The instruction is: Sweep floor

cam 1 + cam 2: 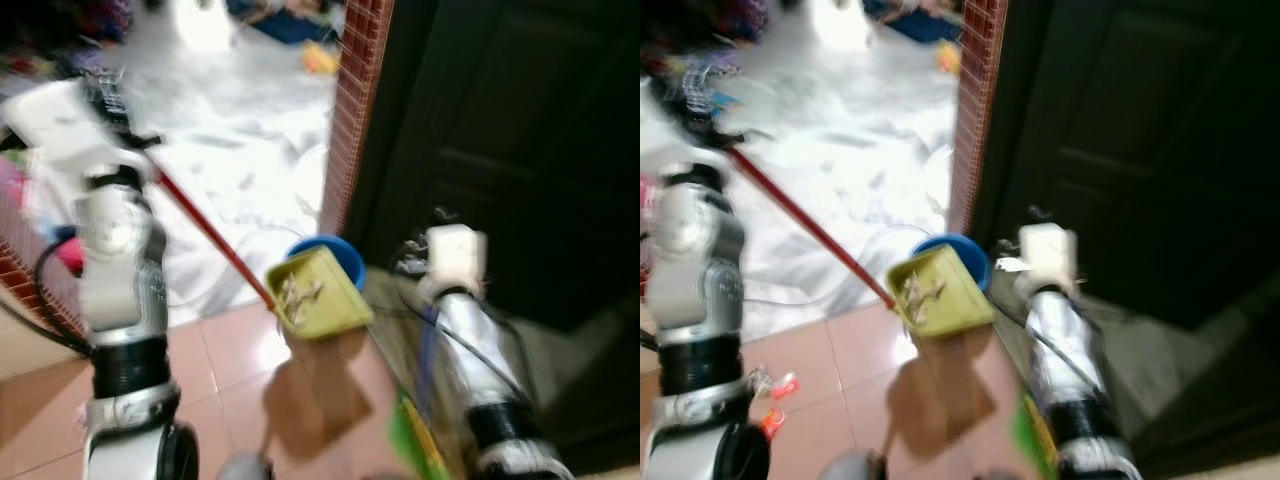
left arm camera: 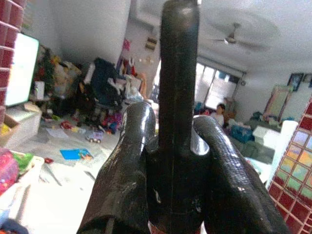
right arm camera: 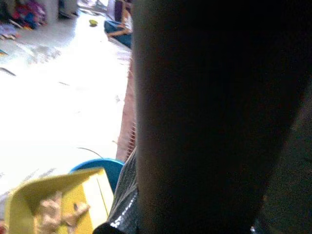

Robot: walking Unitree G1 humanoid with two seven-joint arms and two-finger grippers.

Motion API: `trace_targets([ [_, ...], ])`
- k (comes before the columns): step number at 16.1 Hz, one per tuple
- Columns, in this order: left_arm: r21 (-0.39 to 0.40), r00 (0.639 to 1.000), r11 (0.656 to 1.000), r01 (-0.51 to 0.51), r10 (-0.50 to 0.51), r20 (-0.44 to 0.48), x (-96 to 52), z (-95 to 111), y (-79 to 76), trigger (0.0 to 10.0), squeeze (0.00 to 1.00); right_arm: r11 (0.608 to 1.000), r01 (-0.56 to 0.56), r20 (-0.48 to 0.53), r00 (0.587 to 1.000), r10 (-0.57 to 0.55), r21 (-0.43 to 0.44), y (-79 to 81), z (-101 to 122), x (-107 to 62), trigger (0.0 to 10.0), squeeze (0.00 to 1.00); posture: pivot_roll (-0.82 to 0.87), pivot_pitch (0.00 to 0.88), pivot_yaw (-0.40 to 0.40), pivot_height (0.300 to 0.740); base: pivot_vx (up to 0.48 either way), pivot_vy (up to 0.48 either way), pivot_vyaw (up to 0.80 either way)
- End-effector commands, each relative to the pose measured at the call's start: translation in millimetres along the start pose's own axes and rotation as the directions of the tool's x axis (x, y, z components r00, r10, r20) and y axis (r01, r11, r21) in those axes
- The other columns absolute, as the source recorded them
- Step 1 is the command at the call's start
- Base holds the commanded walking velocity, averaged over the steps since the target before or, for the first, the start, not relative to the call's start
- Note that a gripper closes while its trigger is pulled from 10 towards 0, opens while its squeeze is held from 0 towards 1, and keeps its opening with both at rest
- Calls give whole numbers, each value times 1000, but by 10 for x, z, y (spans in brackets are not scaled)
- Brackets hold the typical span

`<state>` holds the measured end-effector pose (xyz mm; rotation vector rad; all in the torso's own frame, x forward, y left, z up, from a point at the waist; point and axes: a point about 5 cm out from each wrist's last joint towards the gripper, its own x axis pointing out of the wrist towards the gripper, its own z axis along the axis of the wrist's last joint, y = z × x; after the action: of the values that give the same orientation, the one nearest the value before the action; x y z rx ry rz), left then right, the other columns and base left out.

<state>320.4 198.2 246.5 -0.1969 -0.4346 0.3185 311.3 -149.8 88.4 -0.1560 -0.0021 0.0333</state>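
While the head views are blurred, a yellow-green dustpan (image 1: 318, 292) is seen raised above the reddish tiled floor (image 1: 240, 350) near the middle of the scene, with pale scraps of debris (image 1: 298, 292) lying inside it. A red handle (image 1: 210, 238) is attached to the dustpan and runs up and to the far left, where it is held by the left gripper (image 2: 170, 161). In the left wrist view, its 2 black fingers (image 2: 124, 165) are closed around the dark upper end of the handle.

Just behind the dustpan, a blue bucket (image 1: 338, 256) is set at the foot of a red brick pillar (image 1: 352, 110). A dark door (image 1: 520, 140) is seen to the right of the pillar. Beyond the pillar, a bright white floor (image 1: 230, 130) stretches to the far side, where toys and clutter (image 2: 92, 102) are scattered.

The right arm (image 1: 470, 330) is extended on the right, beside the dustpan. The state of the right gripper cannot be told, since the right wrist view is largely covered by a dark shape. A green object (image 1: 415, 440) lies low beside the right arm.
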Motion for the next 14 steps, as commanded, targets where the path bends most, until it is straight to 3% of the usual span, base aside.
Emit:
trace_targets([
  [1,-2,995,999,46,-46,91,29,178,-142,10000,0,999,41,39,998,-40,-16,-157,77,19,10000,0,22,0,6,740,480,0,0],
  [14,55,991,998,25,-32,127,45,193,-131,10000,0,1000,27,36,999,-26,-15,-122,69,17,10000,0,22,0,9,740,477,0,0],
])
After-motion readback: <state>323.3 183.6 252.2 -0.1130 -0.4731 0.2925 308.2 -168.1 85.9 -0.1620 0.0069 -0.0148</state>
